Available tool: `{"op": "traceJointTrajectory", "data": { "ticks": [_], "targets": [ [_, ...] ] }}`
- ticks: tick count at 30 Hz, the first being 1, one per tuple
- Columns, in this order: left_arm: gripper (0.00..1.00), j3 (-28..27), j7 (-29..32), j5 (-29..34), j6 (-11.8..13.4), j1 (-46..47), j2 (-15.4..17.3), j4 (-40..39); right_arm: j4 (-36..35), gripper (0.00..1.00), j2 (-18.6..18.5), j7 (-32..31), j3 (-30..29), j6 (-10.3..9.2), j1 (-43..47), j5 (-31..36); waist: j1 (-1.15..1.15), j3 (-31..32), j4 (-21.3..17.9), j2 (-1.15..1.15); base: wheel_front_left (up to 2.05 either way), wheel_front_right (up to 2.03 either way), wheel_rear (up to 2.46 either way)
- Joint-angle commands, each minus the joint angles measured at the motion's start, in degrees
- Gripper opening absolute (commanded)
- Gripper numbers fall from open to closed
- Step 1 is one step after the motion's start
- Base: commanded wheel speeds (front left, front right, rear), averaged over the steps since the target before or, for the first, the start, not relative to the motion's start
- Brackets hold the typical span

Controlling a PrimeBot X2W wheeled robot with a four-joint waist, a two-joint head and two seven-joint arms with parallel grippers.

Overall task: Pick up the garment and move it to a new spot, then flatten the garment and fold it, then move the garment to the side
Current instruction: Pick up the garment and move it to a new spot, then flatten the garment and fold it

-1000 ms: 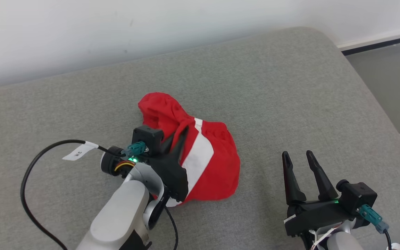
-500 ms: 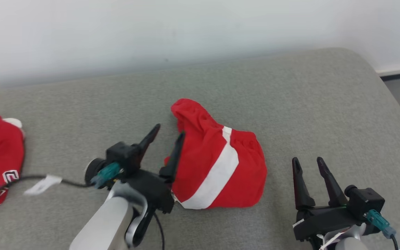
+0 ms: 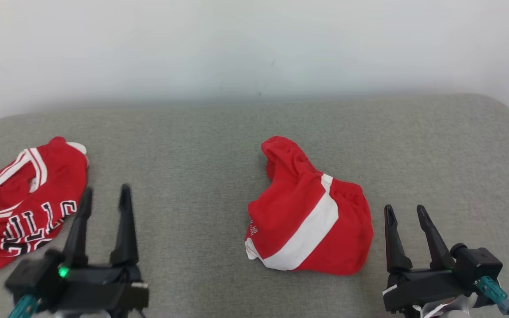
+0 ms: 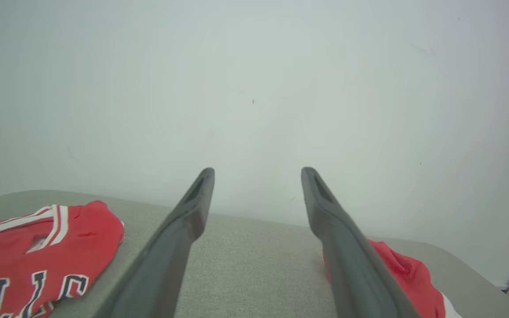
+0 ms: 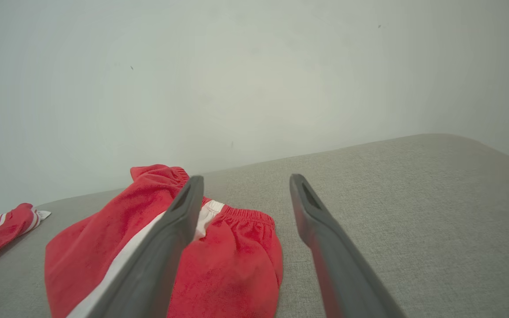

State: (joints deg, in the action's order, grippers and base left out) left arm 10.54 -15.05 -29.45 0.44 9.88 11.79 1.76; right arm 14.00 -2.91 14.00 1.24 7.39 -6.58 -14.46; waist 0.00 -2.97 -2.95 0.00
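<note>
While the left gripper [image 3: 106, 191] and right gripper [image 3: 404, 208] both hang empty, fingers spread wide, the crumpled red shorts [image 3: 309, 221] lie on the grey cushion [image 3: 201, 145] near the right gripper, a red jersey [image 3: 20, 207] far left.

Broad grey woven-fabric upholstered surface [image 3: 201, 128] with rounded far corners, set against a plain, evenly lit off-white wall [image 3: 254, 44] bearing faint specks.
</note>
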Motion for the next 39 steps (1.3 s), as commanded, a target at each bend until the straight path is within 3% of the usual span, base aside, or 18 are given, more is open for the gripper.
{"op": "traceJointTrajectory", "data": {
  "ticks": [1,5,11,25,39],
  "targets": [
    [1.0,-2.8,-0.2,1.9,-1.3,-3.2,-1.2,-1.7,-0.1,1.0,0.0,0.4,0.1,0.19,1.1,0.5,0.0,1.0,1.4,0.0,0.0,0.0,0.0],
    [1.0,-6.9,-0.2,6.2,-4.6,-8.2,-2.9,-2.1,-0.1,1.0,0.0,0.6,0.2,0.19,1.6,0.7,0.0,1.7,2.3,0.0,0.0,0.0,0.0],
    [1.0,-9.5,-0.2,11.5,-6.8,-12.8,-3.4,0.2,0.6,1.0,0.0,0.6,0.6,0.19,2.1,1.1,0.0,1.7,2.4,0.0,0.0,0.0,0.0],
    [1.0,-10.9,-0.2,14.0,-7.3,-15.9,-3.4,9.1,2.3,1.0,0.0,-1.9,-0.8,0.19,4.5,3.7,0.0,2.4,1.3,0.0,0.0,0.0,0.0],
    [1.0,-10.2,-0.2,14.1,-7.3,-15.3,-3.5,9.4,2.3,1.0,0.0,-2.1,-0.7,0.19,4.3,2.9,0.0,2.3,0.7,0.0,0.0,0.0,0.0]
  ]
}}
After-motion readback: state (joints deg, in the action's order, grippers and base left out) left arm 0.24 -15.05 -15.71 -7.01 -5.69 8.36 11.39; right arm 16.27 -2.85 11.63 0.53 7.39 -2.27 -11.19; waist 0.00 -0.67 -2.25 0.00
